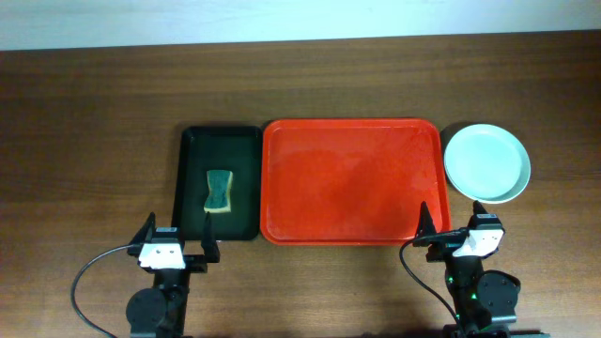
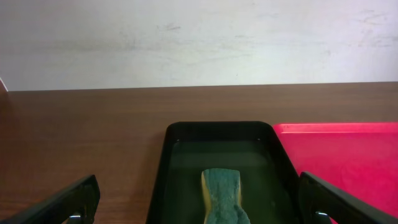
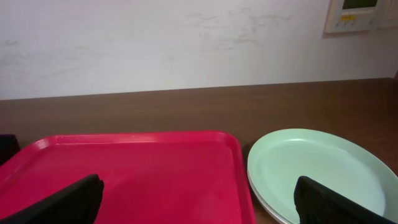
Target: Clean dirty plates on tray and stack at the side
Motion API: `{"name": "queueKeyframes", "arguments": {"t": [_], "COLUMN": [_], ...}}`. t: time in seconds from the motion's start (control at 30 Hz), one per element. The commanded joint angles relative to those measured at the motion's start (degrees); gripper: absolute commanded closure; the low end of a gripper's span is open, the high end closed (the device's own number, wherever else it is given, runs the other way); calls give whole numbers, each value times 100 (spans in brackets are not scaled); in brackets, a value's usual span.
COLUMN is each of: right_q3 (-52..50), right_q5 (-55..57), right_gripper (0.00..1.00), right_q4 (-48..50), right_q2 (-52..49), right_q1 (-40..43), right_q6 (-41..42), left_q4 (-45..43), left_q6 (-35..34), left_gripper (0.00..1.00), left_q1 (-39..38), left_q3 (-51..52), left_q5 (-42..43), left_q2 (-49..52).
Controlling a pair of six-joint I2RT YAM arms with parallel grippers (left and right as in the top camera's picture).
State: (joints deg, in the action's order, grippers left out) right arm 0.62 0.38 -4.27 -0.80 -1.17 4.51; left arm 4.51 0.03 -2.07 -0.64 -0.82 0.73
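Note:
The red tray (image 1: 351, 183) lies in the middle of the table with nothing on it; it also shows in the right wrist view (image 3: 124, 174) and the left wrist view (image 2: 348, 155). The plates (image 1: 485, 162) sit stacked on the table just right of the tray, a pale mint one on top; the stack shows in the right wrist view (image 3: 311, 171), with lower rims visible under the top plate. My left gripper (image 1: 177, 237) is open and empty near the table's front edge, below the black tray. My right gripper (image 1: 453, 223) is open and empty at the red tray's front right corner.
A narrow black tray (image 1: 220, 183) lies left of the red tray and holds a green and yellow sponge (image 1: 219, 191), which also shows in the left wrist view (image 2: 222, 193). Bare wooden table surrounds both trays. A white wall stands beyond the far edge.

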Motion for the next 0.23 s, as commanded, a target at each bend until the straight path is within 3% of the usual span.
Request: {"name": "queueKeyframes", "arguments": {"t": [0.0,0.2], "right_q3": [-31,-31], "right_q5": [-11,-11], "right_gripper": [2,2], "right_q4": [-31,-31], "right_q2": [39,39], "right_q1": [-33,-33], "right_q6": [48,46], "left_q4": [26,26], "left_q6": [87,87], "left_gripper": [1,1], "left_q1": [33,33], "left_q3": [13,13], "left_q5": [105,105], "left_q2": [-39,-39]}}
